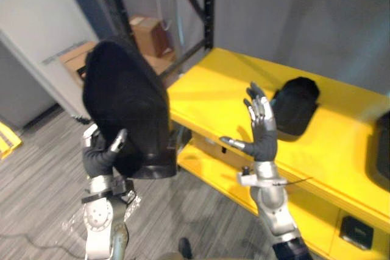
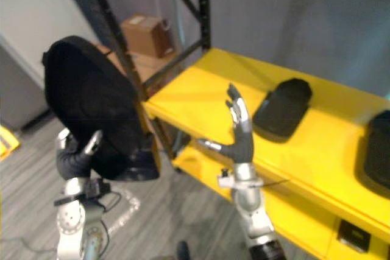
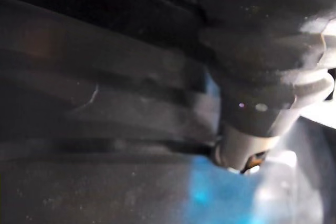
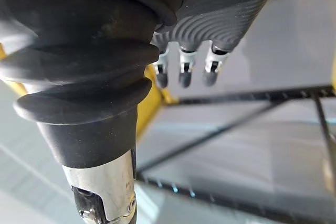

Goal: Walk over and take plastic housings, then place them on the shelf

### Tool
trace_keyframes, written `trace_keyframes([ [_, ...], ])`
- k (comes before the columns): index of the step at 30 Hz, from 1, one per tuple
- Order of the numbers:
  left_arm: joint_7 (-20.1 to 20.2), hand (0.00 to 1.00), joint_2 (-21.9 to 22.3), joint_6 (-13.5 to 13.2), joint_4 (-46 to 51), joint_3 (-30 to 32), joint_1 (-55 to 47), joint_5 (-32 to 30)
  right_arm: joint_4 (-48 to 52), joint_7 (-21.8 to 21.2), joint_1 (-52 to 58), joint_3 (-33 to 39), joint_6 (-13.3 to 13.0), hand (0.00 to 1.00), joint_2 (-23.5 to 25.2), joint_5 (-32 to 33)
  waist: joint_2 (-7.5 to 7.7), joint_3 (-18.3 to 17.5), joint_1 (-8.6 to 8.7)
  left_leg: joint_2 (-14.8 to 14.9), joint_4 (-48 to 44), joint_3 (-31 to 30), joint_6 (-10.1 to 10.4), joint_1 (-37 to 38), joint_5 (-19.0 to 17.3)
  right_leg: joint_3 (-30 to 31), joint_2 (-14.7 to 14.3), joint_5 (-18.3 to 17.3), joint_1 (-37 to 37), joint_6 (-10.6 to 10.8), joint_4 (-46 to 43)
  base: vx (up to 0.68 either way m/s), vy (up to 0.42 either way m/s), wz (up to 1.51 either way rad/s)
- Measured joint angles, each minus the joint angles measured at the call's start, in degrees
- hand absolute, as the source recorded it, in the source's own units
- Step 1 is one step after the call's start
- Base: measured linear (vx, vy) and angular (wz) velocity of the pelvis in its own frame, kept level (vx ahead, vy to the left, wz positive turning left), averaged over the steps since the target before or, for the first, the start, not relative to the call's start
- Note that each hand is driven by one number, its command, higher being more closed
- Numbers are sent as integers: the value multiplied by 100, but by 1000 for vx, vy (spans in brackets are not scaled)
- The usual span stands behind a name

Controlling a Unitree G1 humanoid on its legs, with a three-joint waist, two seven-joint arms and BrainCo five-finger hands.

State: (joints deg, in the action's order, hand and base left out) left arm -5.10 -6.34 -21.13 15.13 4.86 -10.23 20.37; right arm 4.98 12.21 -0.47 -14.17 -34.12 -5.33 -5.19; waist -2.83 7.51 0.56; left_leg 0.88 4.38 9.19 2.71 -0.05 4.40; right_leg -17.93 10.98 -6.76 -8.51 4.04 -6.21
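Left eye view puts my left robot hand (image 1: 100,156) nearest, thumb and fingers curled round the lower end of a large black plastic housing (image 1: 125,98), which stands on end above the grey plank floor (image 1: 36,168). The right robot hand (image 1: 262,132) is raised beside it, fingers straight and spread, holding nothing. Beyond, the yellow shelf (image 1: 207,89) carries 2 pieces: a flat housing (image 1: 295,105) and an edge housing (image 1: 382,150). I judge the pickup done and this placement left. Farther back are a black rack post (image 1: 208,4), cardboard boxes (image 1: 146,33) and a grey wall (image 1: 317,16).
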Motion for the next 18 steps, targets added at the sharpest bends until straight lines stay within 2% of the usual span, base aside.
trace_keyframes([
  [1, -102, 100, 22, 4, -62, -2, -6, -11, 99, -35, 32, 18, 20, 0, -4, 27, 46, -30, 0, -38, 20, -71, -7, -14, 109, -71, 23, -52, -60, 131, 8, 16, -79, 33],
  [3, -161, 100, 54, 7, -68, -16, -41, -35, 141, -106, 17, 64, 18, 0, -33, 43, -39, 19, 7, -6, 23, -80, 5, -60, 193, -90, -10, -73, -50, 234, 14, 30, -89, 14],
  [6, -170, 100, 155, 5, -61, -117, -37, -253, 142, -41, 18, 232, 19, 0, -175, 51, -144, 23, 18, 59, 50, -87, 49, -56, 236, -92, -81, -72, -64, 236, 25, 4, -55, 0],
  [10, -99, 100, 234, 4, -52, -127, 124, -542, 166, 412, 67, 583, 31, 0, -188, 44, -121, 36, 55, 7, 62, -95, 43, 8, 227, -105, -6, -170, -71, 233, -124, -7, -4, 1],
  [13, 91, 100, 223, 9, -39, -174, 358, -561, 306, 917, 377, 814, 173, 0, -159, -44, -37, 174, 90, -76, 55, -86, -95, 200, 113, -25, 301, -416, 288, 66, -1319, -38, 66, 1],
  [15, 146, 100, 26, 106, 182, -156, 331, -564, 310, 1141, 528, 917, 235, 0, 36, -231, 127, 347, 146, -84, 59, 34, -192, 532, -60, 369, 477, -451, 841, -181, -2651, -38, 58, -39],
  [16, 145, 100, -52, 128, 240, -156, 326, -565, 317, 1164, 540, 913, 236, 0, 113, -245, 171, 381, 175, -40, 61, 72, -198, 565, -69, 462, 414, -548, 929, -235, -2723, -61, 0, -40],
  [17, 132, 100, -178, 157, 301, -150, 329, -568, 372, 1184, 546, 907, 237, 0, 243, -263, 204, 424, 190, 82, 61, 158, -202, 551, -74, 543, 188, -634, 1071, -171, -2448, -95, -28, -41],
  [18, 100, 100, -229, 230, 365, -101, 298, -571, 517, 1228, 545, 911, 236, 0, 324, -319, 321, 436, 190, 171, 59, 341, -191, 506, -79, 524, -21, -574, 1168, -165, -1934, -79, -28, -48],
])
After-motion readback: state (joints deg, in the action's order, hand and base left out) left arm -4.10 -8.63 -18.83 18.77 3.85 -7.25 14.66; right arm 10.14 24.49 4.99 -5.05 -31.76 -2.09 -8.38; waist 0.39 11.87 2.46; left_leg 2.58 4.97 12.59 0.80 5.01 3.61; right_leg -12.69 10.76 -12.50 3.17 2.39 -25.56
